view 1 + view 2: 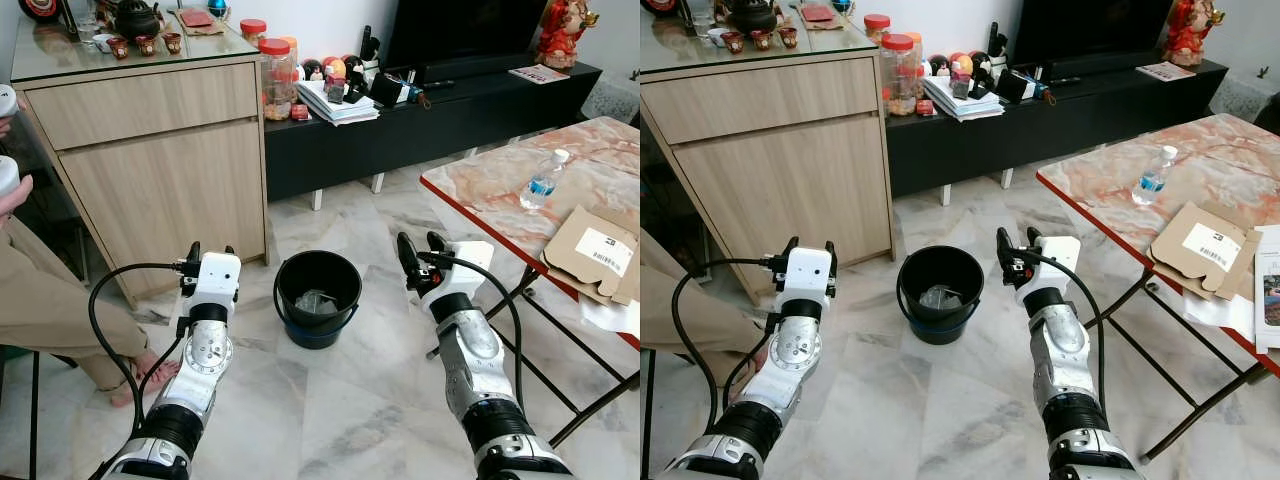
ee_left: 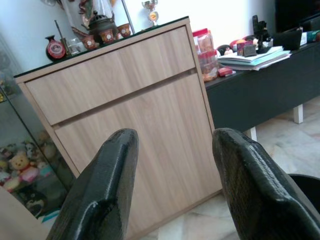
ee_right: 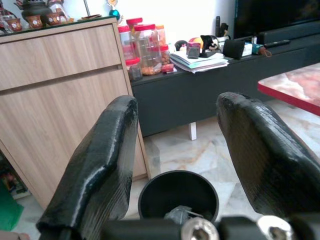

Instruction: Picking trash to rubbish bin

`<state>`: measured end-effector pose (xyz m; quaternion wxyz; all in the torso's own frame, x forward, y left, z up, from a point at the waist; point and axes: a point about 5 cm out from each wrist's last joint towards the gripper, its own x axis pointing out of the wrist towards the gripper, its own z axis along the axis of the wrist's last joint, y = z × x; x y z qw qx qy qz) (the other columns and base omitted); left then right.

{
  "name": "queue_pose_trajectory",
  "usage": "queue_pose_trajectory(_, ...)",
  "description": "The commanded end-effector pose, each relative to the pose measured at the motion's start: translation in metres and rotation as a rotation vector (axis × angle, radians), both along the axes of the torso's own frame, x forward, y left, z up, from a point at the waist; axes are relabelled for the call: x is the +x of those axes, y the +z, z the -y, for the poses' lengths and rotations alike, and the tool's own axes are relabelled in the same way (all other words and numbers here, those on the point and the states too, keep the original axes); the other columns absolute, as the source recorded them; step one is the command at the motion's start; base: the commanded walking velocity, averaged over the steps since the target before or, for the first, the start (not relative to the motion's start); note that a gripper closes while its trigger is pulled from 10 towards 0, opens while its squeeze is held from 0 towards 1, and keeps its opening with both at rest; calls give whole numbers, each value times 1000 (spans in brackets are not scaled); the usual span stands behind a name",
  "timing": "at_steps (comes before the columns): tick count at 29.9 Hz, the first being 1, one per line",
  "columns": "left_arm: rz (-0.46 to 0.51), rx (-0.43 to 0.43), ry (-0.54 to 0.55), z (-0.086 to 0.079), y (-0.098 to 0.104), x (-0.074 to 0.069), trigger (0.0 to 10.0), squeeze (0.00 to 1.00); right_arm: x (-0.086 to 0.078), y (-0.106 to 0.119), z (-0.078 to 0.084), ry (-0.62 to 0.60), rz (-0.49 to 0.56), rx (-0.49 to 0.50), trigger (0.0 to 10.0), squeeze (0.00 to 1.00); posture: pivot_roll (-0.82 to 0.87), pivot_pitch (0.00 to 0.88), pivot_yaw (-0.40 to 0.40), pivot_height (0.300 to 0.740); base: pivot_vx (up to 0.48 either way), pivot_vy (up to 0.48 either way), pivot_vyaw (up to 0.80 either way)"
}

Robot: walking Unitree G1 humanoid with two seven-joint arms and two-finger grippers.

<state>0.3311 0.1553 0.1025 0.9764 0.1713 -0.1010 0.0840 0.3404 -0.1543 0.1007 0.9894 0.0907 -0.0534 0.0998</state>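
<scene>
Marble floor (image 1: 330,400) spreads ahead in the left eye view, and on it stands a black rubbish bin (image 1: 318,297) with a crumpled bit of trash (image 1: 316,300) at its bottom. The left gripper (image 1: 210,250) is raised on the bin's left, in front of a wooden cabinet (image 1: 160,160); the right gripper (image 1: 422,245) is raised on the bin's right, near a red-edged tabletop (image 1: 480,185). Both have their fingers apart and hold nothing. On the tabletop lie a plastic bottle (image 1: 540,183) and a flattened cardboard box (image 1: 595,250).

From the right eye view, the same layout shows, with a person's foot (image 1: 750,362) on the floor beside the left arm.

From the left wrist view, two black fingers (image 2: 105,185) stand wide apart before the cabinet front, empty.

From the right wrist view, the fingers (image 3: 100,175) are spread wide, with the bin and its trash seen between them below.
</scene>
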Motion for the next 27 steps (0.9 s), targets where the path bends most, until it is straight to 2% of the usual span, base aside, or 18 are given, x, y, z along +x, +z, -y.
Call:
queue_pose_trajectory(1,15,5,-18,4,5,1,10000,0,4,8,1,-9,12,15,10000,0,92,0,-89,740,0,0,-613)
queue_pose_trajectory(10,-6,13,-26,4,1,-1,10000,0,1,2,-1,-10,-11,12,10000,0,94,0,-85,740,0,0,-800)
queue_pose_trajectory(27,-5,13,-22,4,6,1,10000,0,1,2,-4,-6,-24,7,10000,0,100,0,-93,740,0,0,-796)
